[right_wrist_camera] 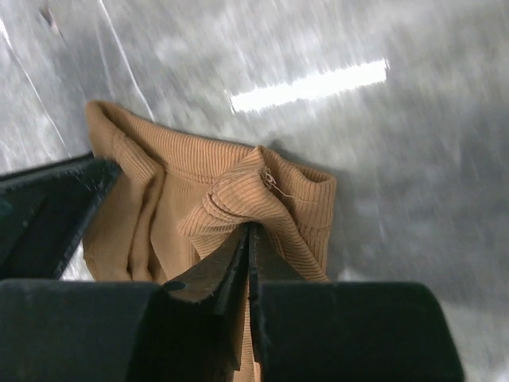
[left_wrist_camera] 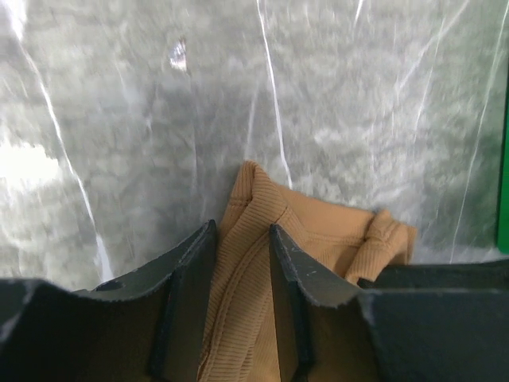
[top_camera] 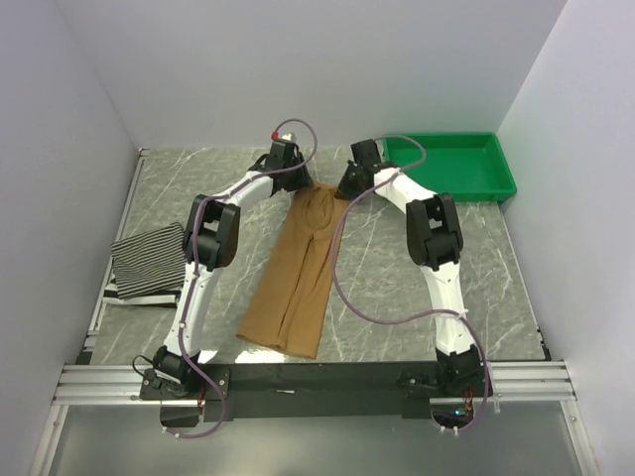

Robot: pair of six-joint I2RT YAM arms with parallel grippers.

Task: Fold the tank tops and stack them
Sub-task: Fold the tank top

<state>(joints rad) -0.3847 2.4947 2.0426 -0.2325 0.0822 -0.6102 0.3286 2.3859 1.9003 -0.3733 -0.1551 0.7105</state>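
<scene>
The plain tan tank top lies as a long narrow strip down the middle of the table, with its straps at the far end. My left gripper is at the far left strap. In the left wrist view its jaws stand a little apart, with the bunched ribbed tan cloth filling the gap. My right gripper is pinched shut on the other strap, which is gathered at the fingertips. A folded thin-striped tank top rests at the left, with a wider-striped edge under it.
A green plastic tray stands at the far right corner, just beyond the right gripper. White walls close in the table on three sides. A purple cable loops over the marble surface beside the tan top.
</scene>
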